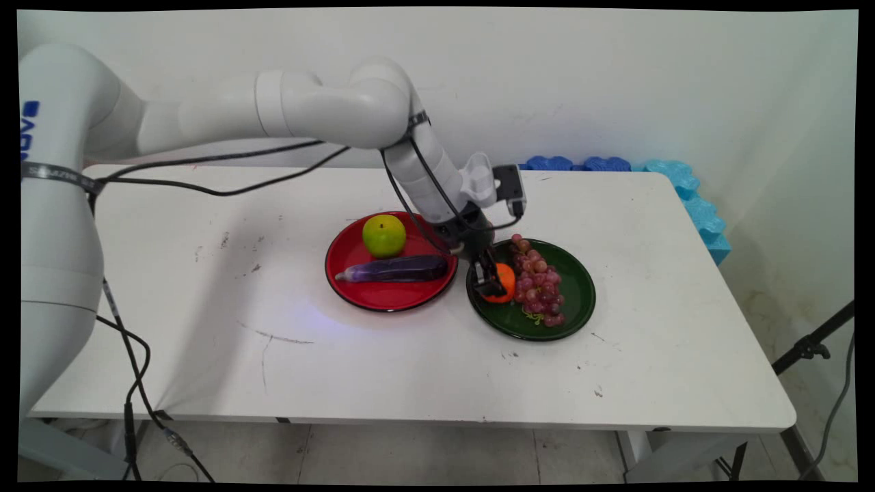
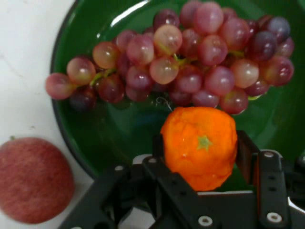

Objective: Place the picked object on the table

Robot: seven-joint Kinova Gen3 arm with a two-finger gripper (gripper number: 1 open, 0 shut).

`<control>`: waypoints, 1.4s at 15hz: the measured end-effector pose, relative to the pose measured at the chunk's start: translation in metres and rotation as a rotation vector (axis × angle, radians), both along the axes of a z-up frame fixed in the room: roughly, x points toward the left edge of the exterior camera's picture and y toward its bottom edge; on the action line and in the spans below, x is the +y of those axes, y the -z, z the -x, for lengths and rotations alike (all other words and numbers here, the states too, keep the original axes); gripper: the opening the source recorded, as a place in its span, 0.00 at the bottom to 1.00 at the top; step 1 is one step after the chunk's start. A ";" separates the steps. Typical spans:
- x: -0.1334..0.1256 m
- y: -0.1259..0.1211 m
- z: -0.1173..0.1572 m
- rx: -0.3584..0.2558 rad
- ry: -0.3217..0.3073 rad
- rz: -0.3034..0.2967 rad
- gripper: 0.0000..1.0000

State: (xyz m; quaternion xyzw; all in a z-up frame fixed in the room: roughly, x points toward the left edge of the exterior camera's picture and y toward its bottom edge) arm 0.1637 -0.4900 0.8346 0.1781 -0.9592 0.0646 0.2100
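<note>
My gripper reaches down onto the left part of a dark green plate. It is shut on an orange, which rests low on the plate. In the hand view the two black fingers press the sides of the orange. A bunch of red grapes lies right beside the orange on the same plate, and the grapes fill the top of the hand view. A red apple lies on the white table just off the plate's rim; in the main view the arm hides it.
A red plate left of the green one holds a green apple and a purple eggplant. Blue foam pieces line the table's far right corner. A black stand leg is off the right edge.
</note>
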 end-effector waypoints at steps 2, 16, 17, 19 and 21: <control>0.006 -0.024 -0.005 0.014 -0.009 0.018 0.00; 0.104 -0.116 -0.092 0.062 -0.052 -0.003 0.00; 0.108 -0.111 -0.096 0.059 -0.052 -0.007 0.00; 0.115 -0.097 -0.103 0.055 -0.055 -0.011 0.00; 0.119 -0.076 -0.106 0.061 -0.060 -0.011 0.00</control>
